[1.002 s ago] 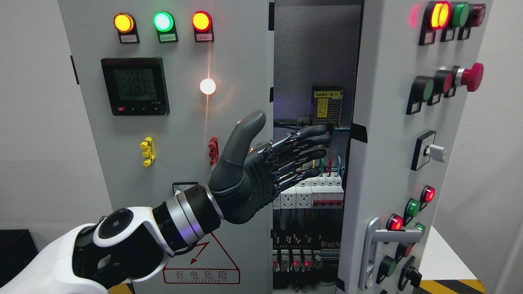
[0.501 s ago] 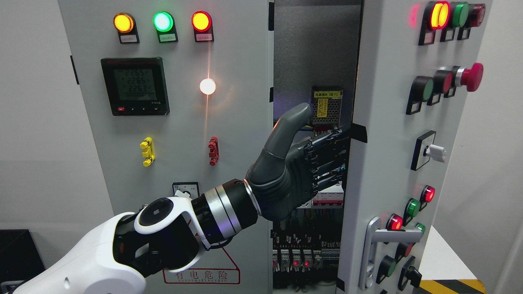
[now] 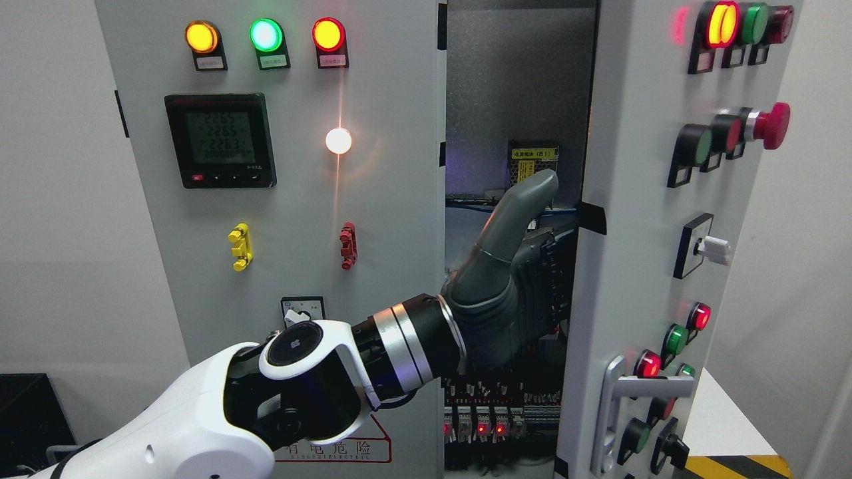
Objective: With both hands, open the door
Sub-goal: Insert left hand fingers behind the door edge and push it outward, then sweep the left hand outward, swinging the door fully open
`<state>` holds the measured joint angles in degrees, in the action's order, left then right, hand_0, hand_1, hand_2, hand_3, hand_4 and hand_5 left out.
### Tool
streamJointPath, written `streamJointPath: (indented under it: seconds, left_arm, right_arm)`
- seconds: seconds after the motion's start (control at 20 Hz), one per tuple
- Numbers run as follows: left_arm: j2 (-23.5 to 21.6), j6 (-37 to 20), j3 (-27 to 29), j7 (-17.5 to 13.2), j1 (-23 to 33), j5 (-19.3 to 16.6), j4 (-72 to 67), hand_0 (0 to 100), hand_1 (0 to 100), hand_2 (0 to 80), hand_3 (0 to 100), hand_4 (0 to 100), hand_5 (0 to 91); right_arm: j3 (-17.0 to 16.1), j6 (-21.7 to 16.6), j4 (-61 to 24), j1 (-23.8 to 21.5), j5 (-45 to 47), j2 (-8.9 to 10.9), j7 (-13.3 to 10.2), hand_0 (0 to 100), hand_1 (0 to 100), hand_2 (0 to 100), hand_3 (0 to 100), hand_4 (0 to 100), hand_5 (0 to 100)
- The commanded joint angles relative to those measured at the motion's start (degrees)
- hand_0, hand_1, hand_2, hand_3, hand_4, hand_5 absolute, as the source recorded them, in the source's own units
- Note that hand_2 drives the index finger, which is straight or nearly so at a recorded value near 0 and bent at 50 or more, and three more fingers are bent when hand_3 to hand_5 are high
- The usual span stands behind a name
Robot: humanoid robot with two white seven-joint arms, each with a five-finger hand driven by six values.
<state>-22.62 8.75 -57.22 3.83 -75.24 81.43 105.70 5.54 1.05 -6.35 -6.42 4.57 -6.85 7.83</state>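
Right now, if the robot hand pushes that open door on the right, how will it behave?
The door looks like rigid sheet metal, so it should swing rather than flex. The buttons and handle on it probably add weight. The left robot hand is behind its edge, which may slide on the fingers.

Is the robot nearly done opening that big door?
Partly. The right door is already swung ajar, so you can see the wires and switches inside. Right now the left hand is reaching behind the door's edge; its fingers are hidden. The other hand isn't in sight. Left to do: push the door wide open.
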Motion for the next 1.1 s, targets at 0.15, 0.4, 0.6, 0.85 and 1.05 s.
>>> streamJointPath:
  seconds: [0.15, 0.4, 0.6, 0.85, 1.05]
  left_arm:
    - [5.6, 0.4, -1.1, 0.0, -0.6, 0.0, -0.7, 0, 0, 0.0, 0, 0, 0.0]
    - [7.9, 0.6, -2.7, 0.0, -0.7, 0.0, -0.7, 0, 0, 0.0, 0, 0, 0.0]
    - [9.6, 0.6, -3.2, 0.0, -1.4, 0.0, -1.1, 0, 0, 0.0, 0, 0, 0.0]
    - [12.1, 0.4, -5.2, 0.0, -1.6, -0.2, -1.3, 0, 0, 0.0, 0, 0, 0.0]
    - [14.1, 0.2, -5.7, 0.0, -2.8, -0.2, -3.3, 0, 0, 0.0, 0, 0, 0.0]
  right_arm:
    - [0.0, 0.0, 0.0, 0.0, 0.0, -0.01, 0.0, 19, 0, 0, 0, 0, 0]
    - [0.0, 0.0, 0.0, 0.0, 0.0, -0.01, 0.0, 19, 0, 0, 0, 0, 0]
    - [0.0, 0.0, -0.1, 0.0, 0.0, -0.01, 0.0, 19, 0, 0, 0, 0, 0]
    - [0.0, 0.0, 0.0, 0.0, 0.0, -0.01, 0.0, 19, 0, 0, 0, 0, 0]
    - [0.0, 0.0, 0.0, 0.0, 0.0, -0.01, 0.0, 19, 0, 0, 0, 0, 0]
